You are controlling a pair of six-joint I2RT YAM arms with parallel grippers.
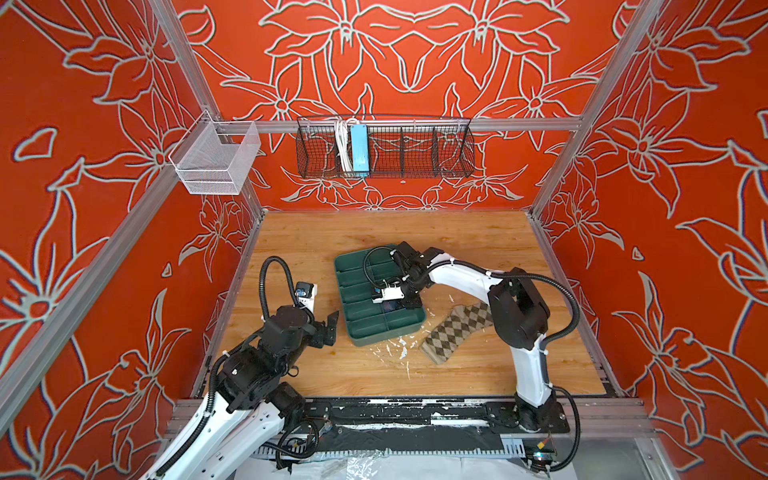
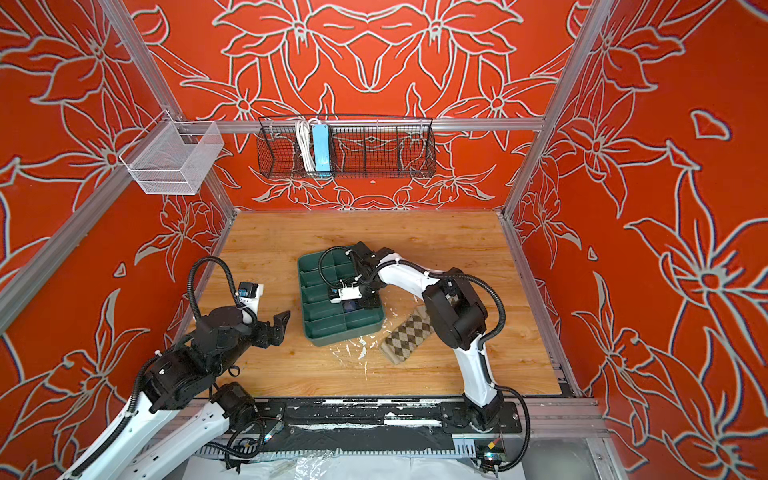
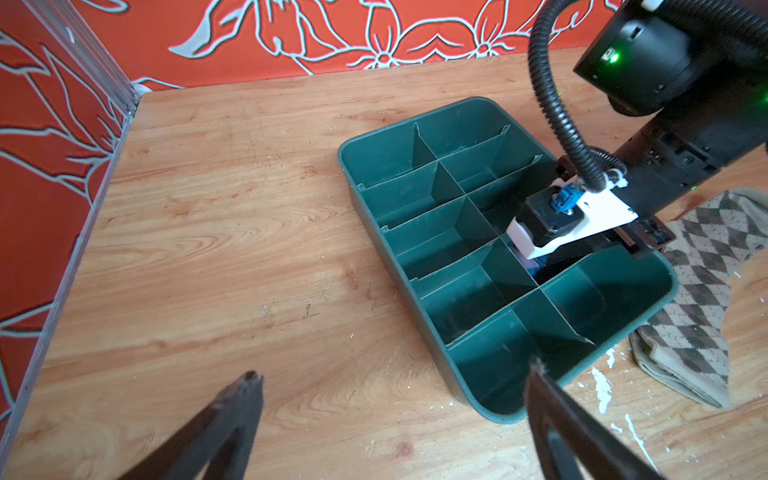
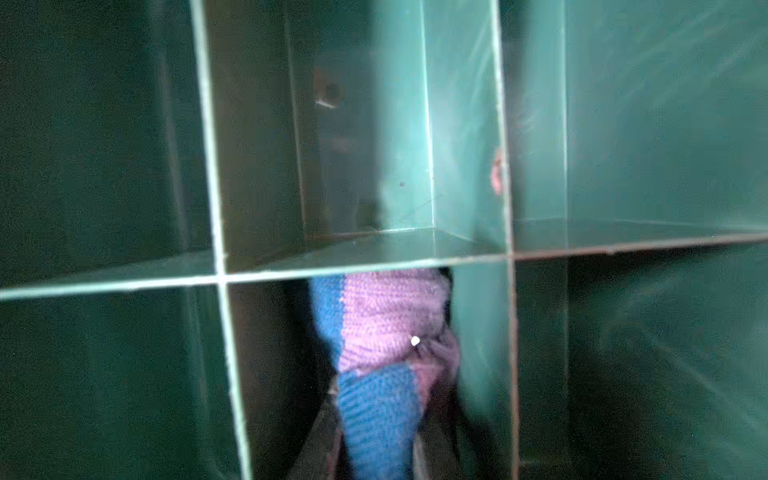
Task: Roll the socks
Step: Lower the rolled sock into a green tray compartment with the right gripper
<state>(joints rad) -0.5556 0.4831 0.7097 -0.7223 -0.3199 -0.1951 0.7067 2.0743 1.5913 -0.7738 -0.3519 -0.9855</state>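
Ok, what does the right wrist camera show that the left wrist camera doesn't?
Only the right wrist view: the purple sock close up, its purple and blue knit bands, inside one compartment of the green tray. Only the left wrist view: the argyle sock lying on the wooden table beside that tray, and the open left end effector. Both: the tray's dividers, plus the purple sock, just a sliver in the left wrist view.

Left gripper (image 3: 395, 370) spread wide, right gripper (image 4: 380, 432) clamped
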